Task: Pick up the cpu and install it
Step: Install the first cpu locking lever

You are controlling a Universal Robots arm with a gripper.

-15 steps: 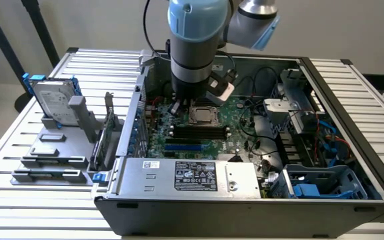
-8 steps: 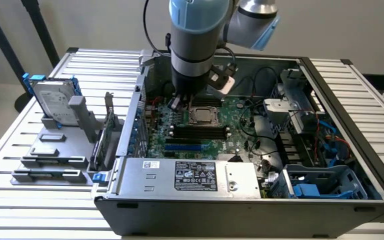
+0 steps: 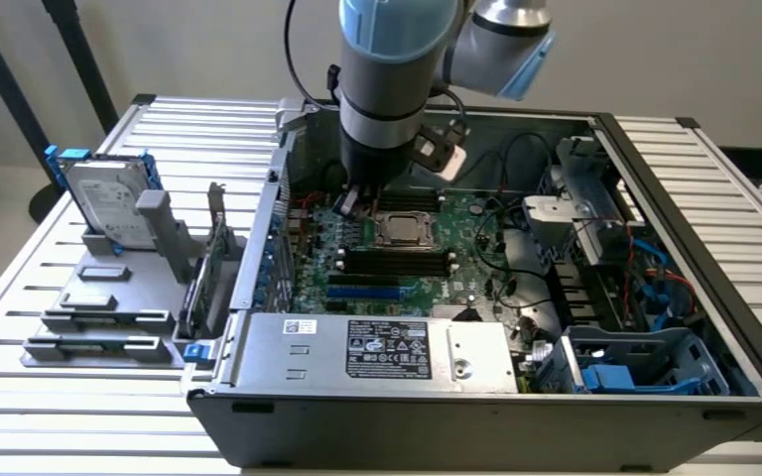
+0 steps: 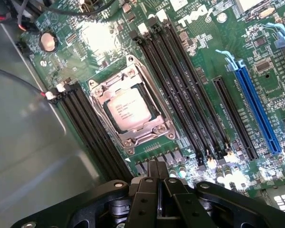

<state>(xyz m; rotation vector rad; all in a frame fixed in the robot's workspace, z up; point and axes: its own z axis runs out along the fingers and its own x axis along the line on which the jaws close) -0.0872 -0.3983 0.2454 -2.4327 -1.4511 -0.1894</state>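
Observation:
The cpu (image 4: 128, 109), a small square chip with a dull silver top, lies flat inside the metal-rimmed socket frame (image 4: 157, 129) on the green motherboard. In the exterior view the cpu (image 3: 405, 230) sits in the middle of the open computer case. My gripper (image 4: 156, 173) hovers above the board just beside the socket, its black fingers pressed together with nothing between them. In the exterior view the gripper (image 3: 354, 203) hangs at the socket's left side, apart from the chip.
Black memory slots (image 4: 180, 80) flank the socket on both sides, and a blue expansion slot (image 4: 254, 109) lies further off. A power supply (image 3: 381, 347) fills the case's front. A hard drive with blue rails (image 3: 106, 203) stands on a grey fixture at the exterior view's left.

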